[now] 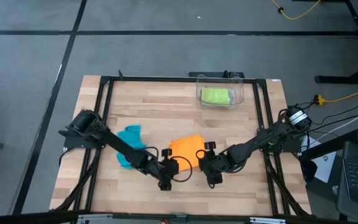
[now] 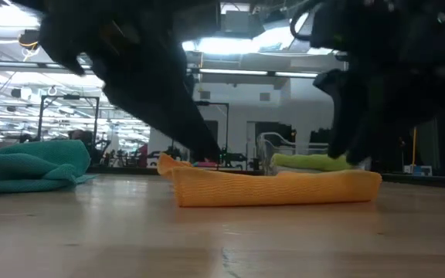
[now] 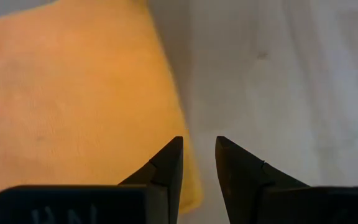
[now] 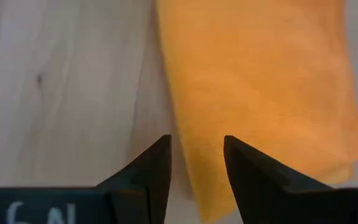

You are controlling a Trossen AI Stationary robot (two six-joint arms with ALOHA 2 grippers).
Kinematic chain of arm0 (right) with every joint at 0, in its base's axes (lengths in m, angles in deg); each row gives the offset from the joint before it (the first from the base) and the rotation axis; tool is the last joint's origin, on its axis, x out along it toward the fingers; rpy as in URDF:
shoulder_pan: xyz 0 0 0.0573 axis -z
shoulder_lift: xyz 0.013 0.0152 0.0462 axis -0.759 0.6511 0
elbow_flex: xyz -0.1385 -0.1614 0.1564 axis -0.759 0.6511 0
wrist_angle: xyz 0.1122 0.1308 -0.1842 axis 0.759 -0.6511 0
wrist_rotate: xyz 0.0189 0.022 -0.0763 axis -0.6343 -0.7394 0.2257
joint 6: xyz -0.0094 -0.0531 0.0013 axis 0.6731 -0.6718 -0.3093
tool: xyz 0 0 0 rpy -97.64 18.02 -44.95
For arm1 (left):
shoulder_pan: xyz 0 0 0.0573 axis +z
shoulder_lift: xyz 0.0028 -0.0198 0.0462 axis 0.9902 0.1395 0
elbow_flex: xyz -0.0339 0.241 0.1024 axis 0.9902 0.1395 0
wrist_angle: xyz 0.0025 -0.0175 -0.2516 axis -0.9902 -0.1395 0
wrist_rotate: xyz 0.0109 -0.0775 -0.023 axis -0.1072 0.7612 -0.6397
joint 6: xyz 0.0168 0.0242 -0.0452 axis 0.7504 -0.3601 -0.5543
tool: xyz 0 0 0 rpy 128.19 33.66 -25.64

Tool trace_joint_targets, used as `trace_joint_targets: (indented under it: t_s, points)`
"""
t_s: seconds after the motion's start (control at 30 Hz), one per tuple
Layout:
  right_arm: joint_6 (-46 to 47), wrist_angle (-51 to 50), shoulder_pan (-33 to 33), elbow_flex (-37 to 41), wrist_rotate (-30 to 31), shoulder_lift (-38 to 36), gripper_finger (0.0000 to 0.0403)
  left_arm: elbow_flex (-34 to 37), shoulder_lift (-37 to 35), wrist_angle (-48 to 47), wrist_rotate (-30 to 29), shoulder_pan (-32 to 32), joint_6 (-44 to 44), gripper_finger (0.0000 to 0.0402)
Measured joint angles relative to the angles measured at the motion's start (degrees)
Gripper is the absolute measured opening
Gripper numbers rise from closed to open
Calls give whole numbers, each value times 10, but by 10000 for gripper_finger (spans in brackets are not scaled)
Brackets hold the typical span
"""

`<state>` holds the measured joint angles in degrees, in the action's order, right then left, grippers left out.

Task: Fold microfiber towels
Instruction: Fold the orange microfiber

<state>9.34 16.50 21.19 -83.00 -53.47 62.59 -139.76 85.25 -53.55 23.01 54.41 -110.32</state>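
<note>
Your left tool (image 3: pixel 199 146) and right tool (image 4: pixel 197 144) hover slightly parted and empty at the near edge of the folded orange microfiber towel (image 1: pixel 186 148) on the wooden table (image 1: pixel 241 124).

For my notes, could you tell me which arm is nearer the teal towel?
Left. Its arm passes right beside the teal towel; the right gripper sits beyond the orange towel.

Fuzzy matt orange cloth (image 1: pixel 186 148) on smooth pale wooden table (image 1: pixel 241 180).
</note>
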Motion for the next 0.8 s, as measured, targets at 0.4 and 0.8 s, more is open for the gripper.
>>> trace_joint_targets:
  t_s: [0.4, 0.8]
  points:
    - [-11, 0, -2, 0, 48, 73, 149, 0, 16, -1, 31, 15, 30, 118]
    - [7, 1, -2, -2, 49, 87, 149, -4, 74, 28, 62, 36, -28, 186]
